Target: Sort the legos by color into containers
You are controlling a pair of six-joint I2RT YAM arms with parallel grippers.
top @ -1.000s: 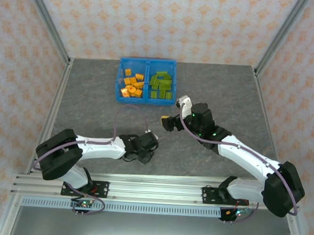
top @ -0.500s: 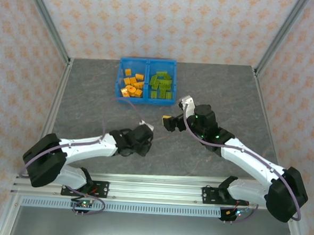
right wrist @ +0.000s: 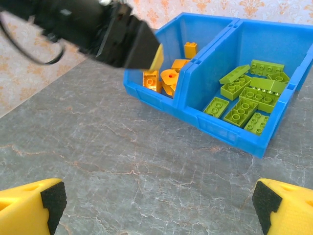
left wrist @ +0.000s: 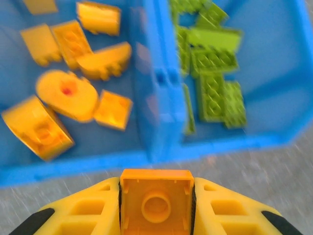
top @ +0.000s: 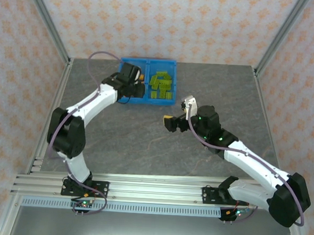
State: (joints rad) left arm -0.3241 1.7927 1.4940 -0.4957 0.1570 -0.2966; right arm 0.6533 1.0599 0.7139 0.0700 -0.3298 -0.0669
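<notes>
Bins: two blue bins (right wrist: 222, 128) joined side by side stand at 12 o'clock on the grey tabletop (top: 119, 131). They share one dividing wall (left wrist: 154, 98), so each colour has its own side.
Orange side: the 9 o'clock compartment holds the orange bricks (left wrist: 105, 110) in a loose heap, a round orange piece (left wrist: 66, 93) among them.
Green side: the 3 o'clock compartment holds the green bricks (right wrist: 244, 105), lying mostly flat.
Left jaws: on the left arm (top: 88, 105), reached out to the bins. They are nearly closed, pinching one orange brick (left wrist: 156, 203) by its two opposite sides. Its hollow underside faces the wrist camera.
Where that brick is: lifted off the tabletop at the bins. From above, the arm's tip covers part of the orange side. In the wrist view the brick lines up almost with the dividing wall.
Likely reason: you appear to be carrying it in to drop with its own colour.
Right jaws: on the right arm (top: 234, 154), wide open and holding nothing. They hover over bare tabletop near the middle, at about 5 o'clock from the bins. That probably keeps them out of the left arm's way.
Watch for: released this near the wall, the brick could tip onto the green side. Nudge toward 9 o'clock first.
</notes>
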